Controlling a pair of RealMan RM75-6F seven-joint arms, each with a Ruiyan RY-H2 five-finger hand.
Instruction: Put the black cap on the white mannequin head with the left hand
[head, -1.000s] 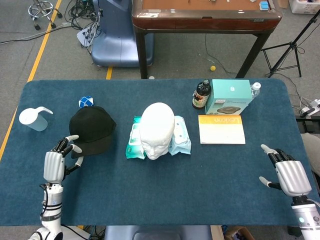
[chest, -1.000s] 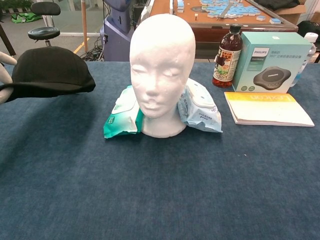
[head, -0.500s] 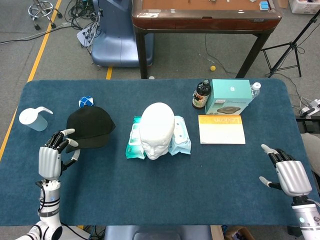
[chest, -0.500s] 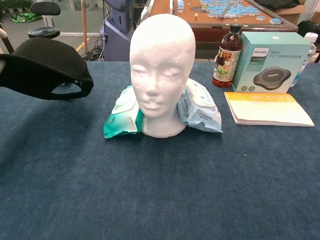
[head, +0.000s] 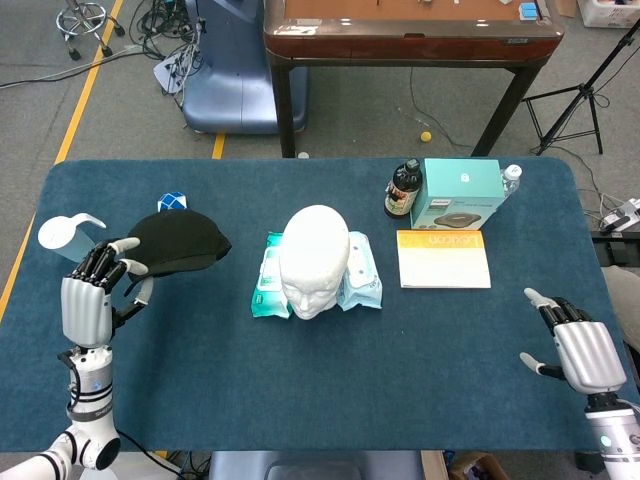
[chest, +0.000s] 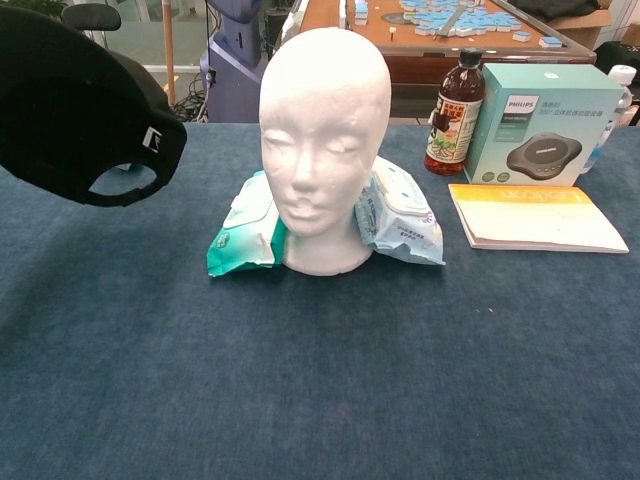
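The black cap (head: 176, 242) hangs in the air left of the white mannequin head (head: 315, 260), lifted off the blue table. My left hand (head: 90, 300) grips its brim from the left. In the chest view the black cap (chest: 75, 105) fills the upper left, tilted, its back strap opening facing right; the left hand is hidden there. The mannequin head (chest: 323, 140) stands upright at the table's middle, bare. My right hand (head: 583, 350) hovers at the right front edge, fingers apart, holding nothing.
Two wet-wipe packs (head: 268, 280) lie under and beside the mannequin head. A white scoop (head: 62, 238) and a small blue cube (head: 171, 202) sit far left. A dark bottle (head: 403, 189), teal box (head: 458, 192) and yellow booklet (head: 443, 259) stand at the right.
My left hand has lifted the cap off the table and raised it, tilting its back end down. The right hand has stayed put.
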